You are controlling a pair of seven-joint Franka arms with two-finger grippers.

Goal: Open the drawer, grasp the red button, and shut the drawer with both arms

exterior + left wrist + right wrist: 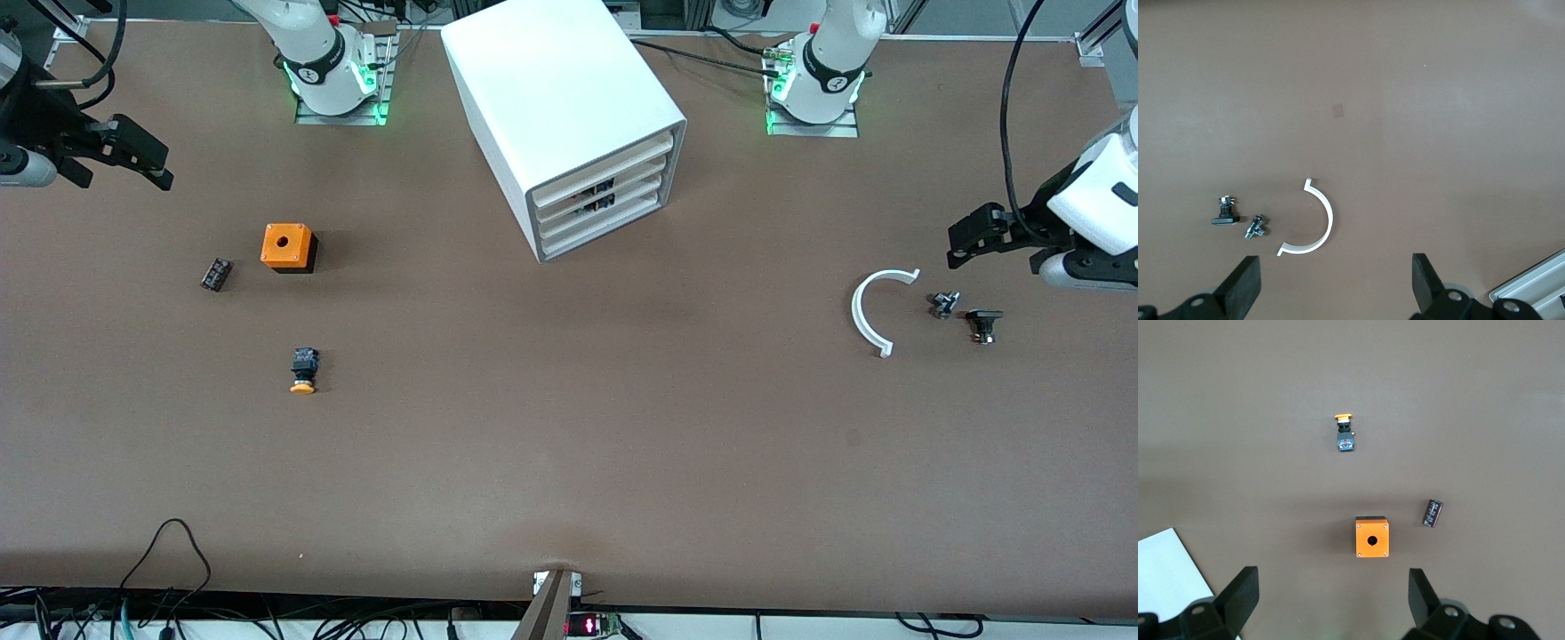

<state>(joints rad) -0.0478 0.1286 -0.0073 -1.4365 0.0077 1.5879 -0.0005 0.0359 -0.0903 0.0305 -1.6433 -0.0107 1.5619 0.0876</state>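
Observation:
The white cabinet (569,107) stands at the table's back middle. All four of its drawers are shut. The second highest drawer (613,185) shows a dark item through the gap at its front edge. The red-capped button is hidden. My left gripper (956,244) hangs open and empty over the table at the left arm's end, its fingers wide apart in the left wrist view (1335,283). My right gripper (164,171) hangs open and empty over the right arm's end, also wide apart in the right wrist view (1331,597).
An orange box with a hole (287,246), a small black part (215,274) and an orange-yellow-capped button (303,371) lie toward the right arm's end. A white half ring (876,311), a small metal part (942,304) and a black part (983,324) lie under the left gripper.

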